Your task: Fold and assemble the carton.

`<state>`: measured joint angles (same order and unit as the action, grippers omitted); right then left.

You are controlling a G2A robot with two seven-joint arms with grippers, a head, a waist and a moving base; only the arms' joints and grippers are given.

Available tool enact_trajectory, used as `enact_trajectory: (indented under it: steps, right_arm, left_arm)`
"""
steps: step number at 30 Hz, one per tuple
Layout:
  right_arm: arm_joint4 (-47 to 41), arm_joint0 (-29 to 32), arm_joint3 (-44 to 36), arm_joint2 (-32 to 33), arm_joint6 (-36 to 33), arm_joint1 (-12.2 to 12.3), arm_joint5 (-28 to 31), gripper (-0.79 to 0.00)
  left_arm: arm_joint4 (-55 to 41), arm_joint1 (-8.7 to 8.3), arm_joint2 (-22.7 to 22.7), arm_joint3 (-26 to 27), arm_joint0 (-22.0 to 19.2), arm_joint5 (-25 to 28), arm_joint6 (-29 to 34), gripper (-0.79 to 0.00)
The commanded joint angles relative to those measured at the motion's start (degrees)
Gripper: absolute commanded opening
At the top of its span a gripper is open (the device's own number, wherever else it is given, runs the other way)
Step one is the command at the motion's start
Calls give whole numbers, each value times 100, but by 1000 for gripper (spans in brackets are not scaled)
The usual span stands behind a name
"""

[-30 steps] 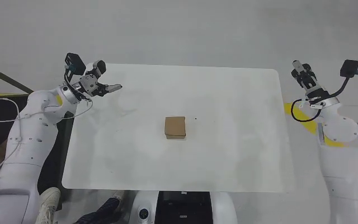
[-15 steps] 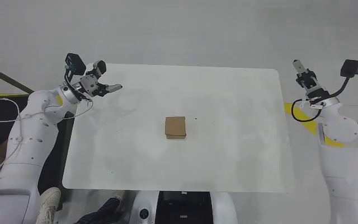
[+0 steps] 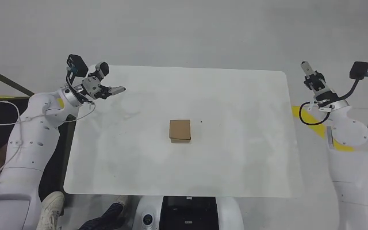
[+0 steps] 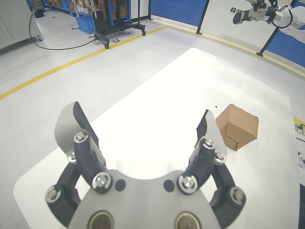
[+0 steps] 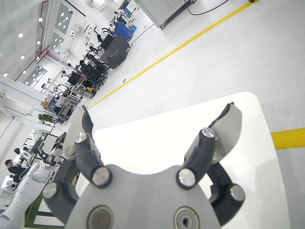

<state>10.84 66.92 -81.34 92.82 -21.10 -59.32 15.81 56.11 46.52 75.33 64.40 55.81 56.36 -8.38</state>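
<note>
You have the carton (image 3: pixel 180 130) standing alone near the middle of the white tabletop (image 3: pixel 241 98), a little toward the left arm's side, and neither hand touches it. From above it looks like a small brown box with its upper face flat and shut. In the left wrist view the carton (image 4: pixel 238 127) turns one corner toward the camera, and on the side that faces it you see a flap folded inward; whether this side is fully shut, I cannot tell. Your left hand (image 3: pixel 112 80) hangs over the far left corner of the tabletop, well apart from the carton. Its two fingers are spread wide and there is nothing between them. In its own wrist view the left hand (image 4: pixel 140 115) points across the bare tabletop (image 4: pixel 166 91), with the carton just beyond one fingertip. Your right hand (image 3: pixel 306 66) is past the far right corner of the tabletop, over the floor and well away from the carton. In the right wrist view the right hand (image 5: pixel 156 111) is also spread apart and holds nothing, and between its fingers you see a rounded corner of the tabletop (image 5: pixel 166 132). The left wrist view shows this right hand (image 4: pixel 238 20) too, far off and raised above the tabletop's level.
</note>
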Motion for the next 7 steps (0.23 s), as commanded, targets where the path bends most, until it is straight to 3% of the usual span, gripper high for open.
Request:
enact_trajectory:
  steps: [1,7]
  right_arm:
    - [0,0,0,0,0,0,0,0]
    - [0,0,0,0,0,0,0,0]
  left_arm:
    - [0,0,0,0,0,0,0,-1]
    - [0,0,0,0,0,0,0,-1]
